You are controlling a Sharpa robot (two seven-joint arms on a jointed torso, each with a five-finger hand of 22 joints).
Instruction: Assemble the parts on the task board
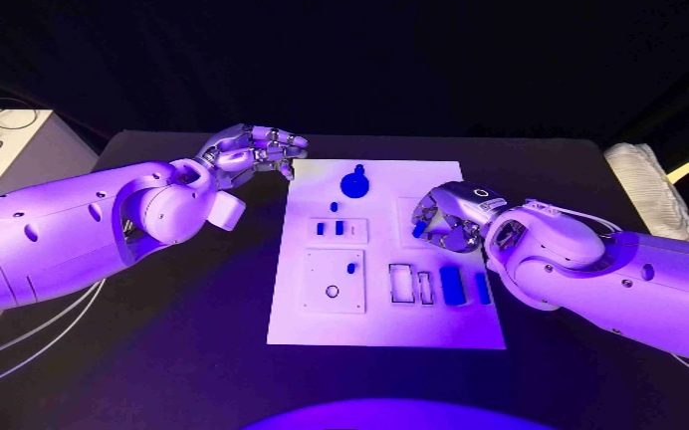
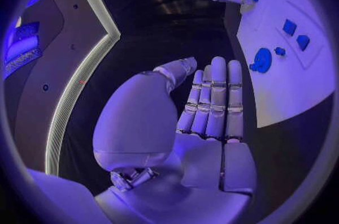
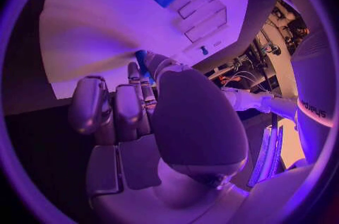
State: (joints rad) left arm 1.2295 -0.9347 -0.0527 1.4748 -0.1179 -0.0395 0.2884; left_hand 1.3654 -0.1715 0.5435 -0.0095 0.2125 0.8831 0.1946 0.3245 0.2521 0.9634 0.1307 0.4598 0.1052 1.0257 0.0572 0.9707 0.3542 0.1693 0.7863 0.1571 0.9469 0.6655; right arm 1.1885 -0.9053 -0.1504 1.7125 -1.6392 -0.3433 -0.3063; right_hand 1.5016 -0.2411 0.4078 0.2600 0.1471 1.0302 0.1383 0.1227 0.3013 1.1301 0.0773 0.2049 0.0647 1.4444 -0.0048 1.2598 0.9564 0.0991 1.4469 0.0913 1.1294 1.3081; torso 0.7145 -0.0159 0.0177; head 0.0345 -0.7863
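The white task board [image 1: 324, 322] lies in the middle of the black table. On it are a round blue part [image 1: 353, 184] near the far edge, two small blue parts [image 1: 332, 229] in a plate, and two long blue parts [image 1: 452, 286] beside empty slots [image 1: 403, 283]. My right hand [image 1: 448, 216] is low over the board's right side, fingers curled, pinching a small blue part [image 3: 143, 60] at its fingertips. My left hand [image 1: 256, 151] hovers beside the board's far left corner and holds nothing. Its fingers [image 2: 212, 99] lie straight, side by side. The round blue part [image 2: 261, 60] is in the left wrist view too.
A white box [image 1: 36, 146] stands off the table's far left corner. A pale ribbed object [image 1: 646, 186] lies at the right edge. Cables [image 1: 58, 316] hang at the left. Bare black table surrounds the board on all sides.
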